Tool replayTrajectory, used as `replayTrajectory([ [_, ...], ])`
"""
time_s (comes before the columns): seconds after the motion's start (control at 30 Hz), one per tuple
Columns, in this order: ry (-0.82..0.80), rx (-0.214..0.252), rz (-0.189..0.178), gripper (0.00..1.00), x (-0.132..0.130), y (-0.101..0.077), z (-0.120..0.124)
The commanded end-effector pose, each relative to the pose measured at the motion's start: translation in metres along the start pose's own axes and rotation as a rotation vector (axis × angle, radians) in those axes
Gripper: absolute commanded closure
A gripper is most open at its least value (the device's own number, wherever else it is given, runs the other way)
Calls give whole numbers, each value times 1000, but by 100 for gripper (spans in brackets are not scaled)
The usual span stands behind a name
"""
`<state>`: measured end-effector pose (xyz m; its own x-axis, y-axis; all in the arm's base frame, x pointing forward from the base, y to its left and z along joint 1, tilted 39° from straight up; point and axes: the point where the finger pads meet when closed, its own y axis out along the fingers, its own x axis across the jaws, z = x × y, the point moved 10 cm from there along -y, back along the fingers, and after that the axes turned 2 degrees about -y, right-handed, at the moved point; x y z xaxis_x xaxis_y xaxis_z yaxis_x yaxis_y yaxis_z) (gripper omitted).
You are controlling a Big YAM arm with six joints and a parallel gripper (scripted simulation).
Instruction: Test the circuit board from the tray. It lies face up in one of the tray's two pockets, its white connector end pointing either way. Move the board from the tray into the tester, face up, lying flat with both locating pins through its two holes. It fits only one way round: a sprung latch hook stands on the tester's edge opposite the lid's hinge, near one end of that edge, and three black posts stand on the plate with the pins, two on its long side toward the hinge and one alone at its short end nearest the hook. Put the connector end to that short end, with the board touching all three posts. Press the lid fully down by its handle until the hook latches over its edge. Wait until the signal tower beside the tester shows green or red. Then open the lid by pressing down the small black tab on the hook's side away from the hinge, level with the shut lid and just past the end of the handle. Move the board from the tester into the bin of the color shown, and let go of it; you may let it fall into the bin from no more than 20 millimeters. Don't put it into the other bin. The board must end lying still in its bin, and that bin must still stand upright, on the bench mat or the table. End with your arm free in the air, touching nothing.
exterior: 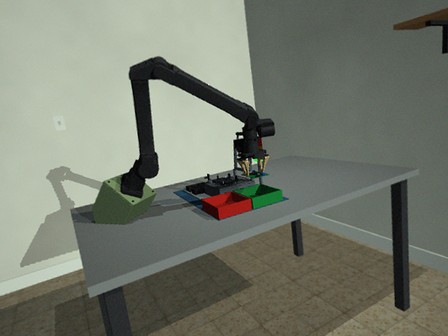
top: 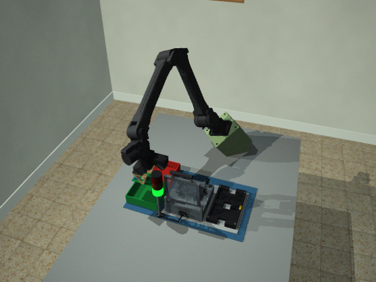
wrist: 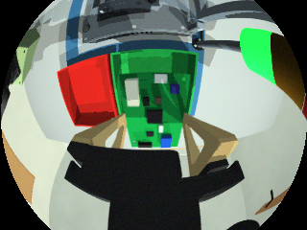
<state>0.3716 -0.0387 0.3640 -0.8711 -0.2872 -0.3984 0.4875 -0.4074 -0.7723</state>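
My gripper (wrist: 154, 117) is shut on the green circuit board (wrist: 153, 110), its tan fingers on the board's two long edges. I hold the board level and face up over the green bin (wrist: 153, 64). In the top view the gripper (top: 141, 176) hangs over the far end of the green bin (top: 139, 195). In the exterior view the gripper (exterior: 253, 165) stands a little above the green bin (exterior: 259, 196). The signal tower (top: 157, 191) shows green. The tester (top: 188, 197) stands with its clear lid raised. The red bin (top: 170, 168) sits beside the green one.
The black tray (top: 229, 206) lies right of the tester on the blue bench mat (top: 242, 230), both pockets without a board. The arm's green base (top: 230, 134) stands at the far side of the table. The tower's pole rises close to the gripper.
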Motion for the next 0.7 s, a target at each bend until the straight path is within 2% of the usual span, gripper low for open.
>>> replayTrajectory([
  [0.0, 2, 6, 25, 28, -14, -3, 7],
  [0.13, 2, 7, 23, 28, -13, -1, 7],
  [0.3, -6, -1, -6, 28, -3, 13, 1],
  [0.57, -6, -2, -6, 28, -2, 29, 1],
  [0.67, -2, 3, 5, 28, -6, 29, 4],
])
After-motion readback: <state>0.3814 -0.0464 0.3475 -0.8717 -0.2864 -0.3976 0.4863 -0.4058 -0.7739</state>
